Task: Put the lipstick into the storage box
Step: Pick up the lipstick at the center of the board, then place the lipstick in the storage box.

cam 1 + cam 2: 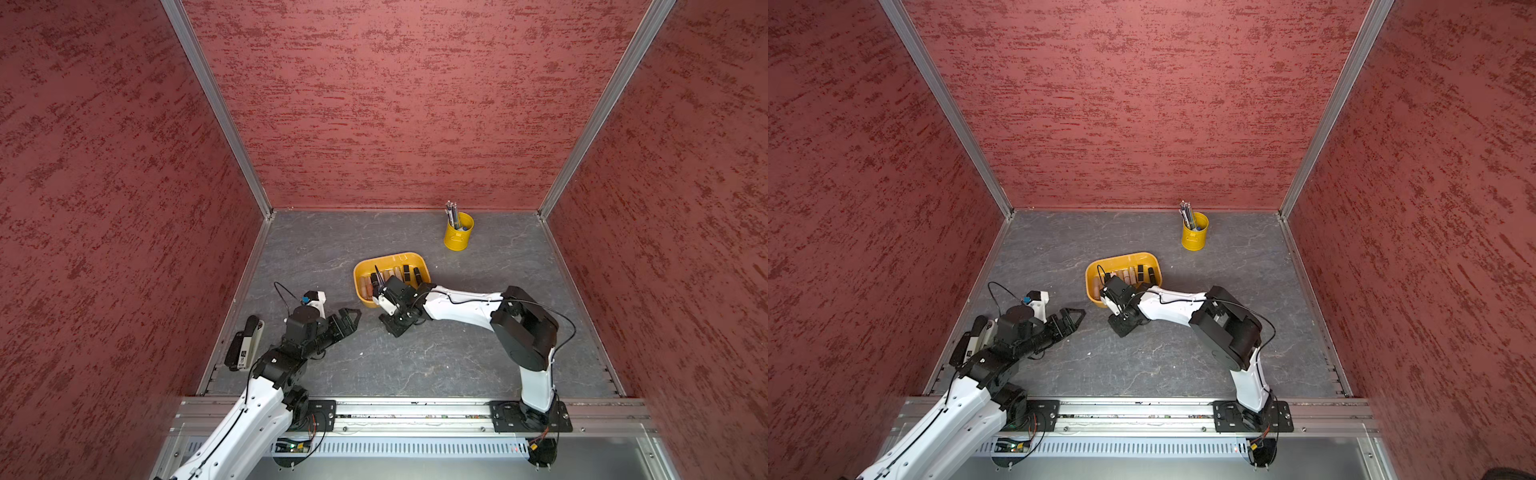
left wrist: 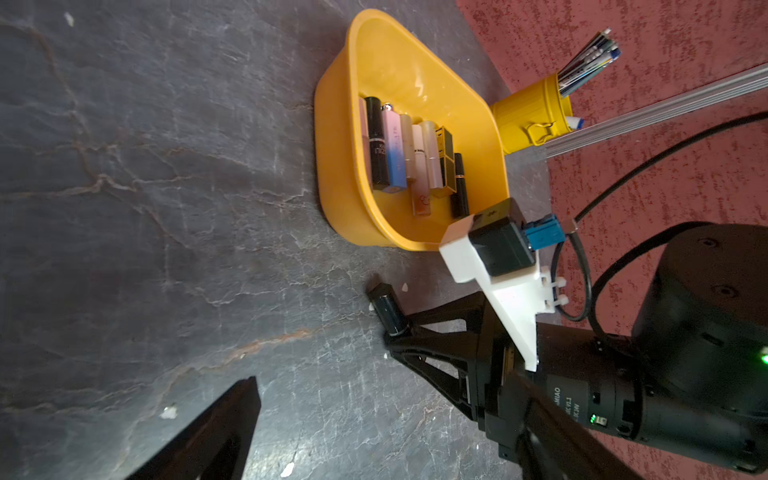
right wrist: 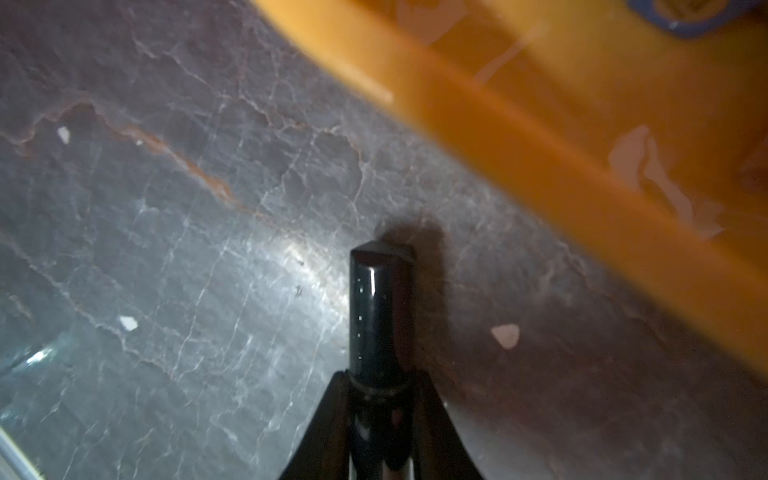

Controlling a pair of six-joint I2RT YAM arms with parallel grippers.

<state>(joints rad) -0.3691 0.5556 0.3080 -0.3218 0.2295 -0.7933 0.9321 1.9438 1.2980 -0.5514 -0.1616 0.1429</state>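
1. Orange-yellow plastic: the storage box (image 1: 390, 257) sits mid-table, and we see a row of lipsticks (image 2: 411, 153) lying inside it.
2. The right gripper (image 3: 380, 386) is clamped on a black lipstick (image 3: 380, 307), which is outside the box, just beside its near wall and low over the grey table (image 1: 457, 353). We cannot tell whether the tip touches.
3. The left gripper (image 1: 351, 320) stands wide and empty, left of the box and apart from it.
4. A yellow pen cup (image 1: 457, 237) stands beyond the box, far right.
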